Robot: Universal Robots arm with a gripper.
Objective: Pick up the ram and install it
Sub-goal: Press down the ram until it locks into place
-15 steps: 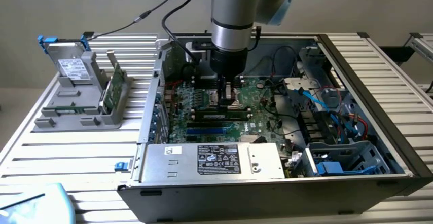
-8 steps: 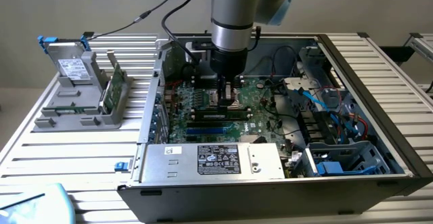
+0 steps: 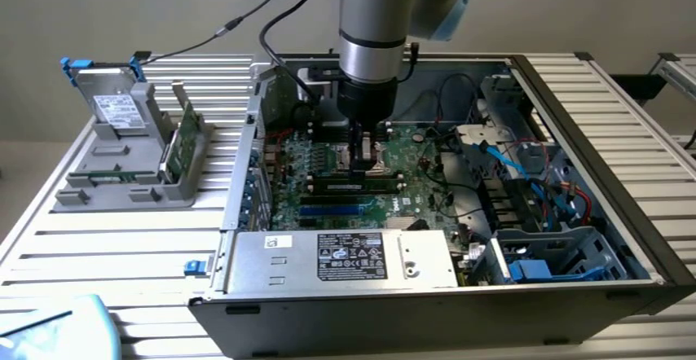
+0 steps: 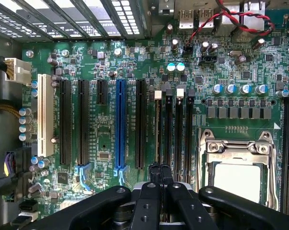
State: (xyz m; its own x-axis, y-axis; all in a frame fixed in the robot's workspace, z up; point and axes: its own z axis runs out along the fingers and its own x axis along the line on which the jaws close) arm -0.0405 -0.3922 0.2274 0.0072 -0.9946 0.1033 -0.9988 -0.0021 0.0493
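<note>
Ram (image 4: 157,129) edge-on in mobo slot, pinched by end effector (image 4: 160,168); PSU label (image 3: 351,256) text unreadable.

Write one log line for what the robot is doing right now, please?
hand: shut on ram | place: over motherboard, among the long slots beside the CPU socket | ram: edge-on, at a slot; seating cannot tell

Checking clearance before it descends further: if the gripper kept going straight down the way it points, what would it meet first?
Probably the ram standing in its slot on the motherboard, directly under the shut gripper; the remaining gap is unclear.
</note>
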